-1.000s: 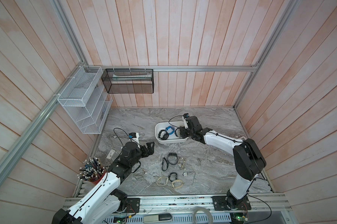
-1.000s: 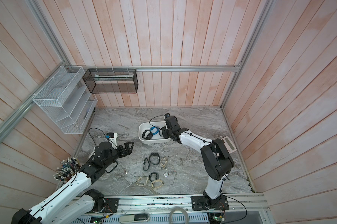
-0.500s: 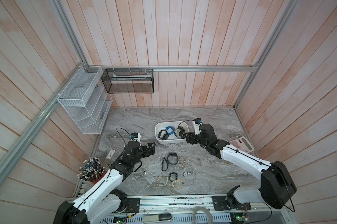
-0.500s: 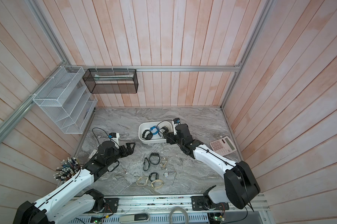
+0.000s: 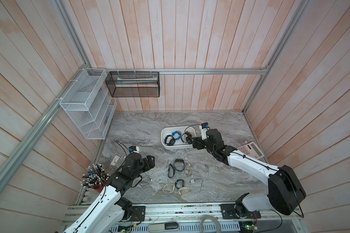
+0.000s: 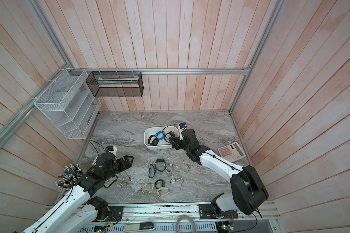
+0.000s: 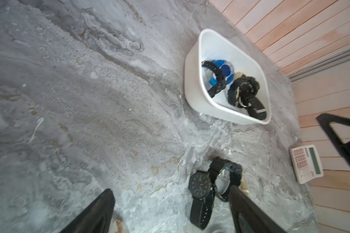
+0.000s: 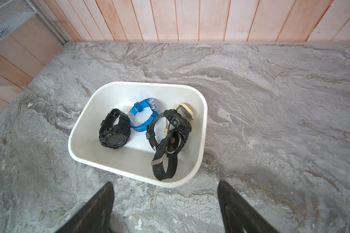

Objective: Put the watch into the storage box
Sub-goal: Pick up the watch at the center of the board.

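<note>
So the right gripper [image 8: 165,187] hangs just by the box [image 8: 145,83], jaws wide, nothing in them. A black watch [image 8: 171,145] lies inside, at the end nearest it, near a blue watch [image 8: 153,105]. The left gripper [image 5: 152,162] is spread wide too, empty, near loose watches [image 5: 179,160] on the table [image 5: 220,181].

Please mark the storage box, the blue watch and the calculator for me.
storage box [image 8: 145,83]: right wrist view, on the rim nearest the wall.
blue watch [image 8: 155,105]: right wrist view, on its clear blue case.
calculator [image 6: 228,152]: in a top view, on its keypad.
</note>
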You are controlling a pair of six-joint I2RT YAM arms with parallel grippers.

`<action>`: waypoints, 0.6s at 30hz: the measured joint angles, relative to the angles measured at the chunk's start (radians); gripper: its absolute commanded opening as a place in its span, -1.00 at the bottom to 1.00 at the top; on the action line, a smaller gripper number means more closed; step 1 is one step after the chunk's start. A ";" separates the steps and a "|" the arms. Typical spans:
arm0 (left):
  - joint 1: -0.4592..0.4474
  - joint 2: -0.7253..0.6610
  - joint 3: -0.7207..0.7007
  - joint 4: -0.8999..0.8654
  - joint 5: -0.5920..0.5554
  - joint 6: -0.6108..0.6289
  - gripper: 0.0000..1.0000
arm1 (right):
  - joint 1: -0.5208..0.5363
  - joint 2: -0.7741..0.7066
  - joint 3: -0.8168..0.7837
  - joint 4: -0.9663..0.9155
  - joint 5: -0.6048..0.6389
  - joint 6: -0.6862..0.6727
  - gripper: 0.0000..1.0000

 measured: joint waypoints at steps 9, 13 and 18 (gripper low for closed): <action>-0.097 0.002 0.001 -0.244 -0.094 -0.217 0.19 | 0.000 0.027 0.010 0.008 -0.006 -0.004 0.65; -0.182 0.006 0.001 -0.330 -0.148 -0.333 0.10 | 0.000 0.027 0.018 0.010 -0.007 -0.011 0.65; -0.243 -0.007 0.001 -0.425 -0.185 -0.449 -0.02 | 0.000 0.031 0.019 0.011 -0.007 -0.016 0.65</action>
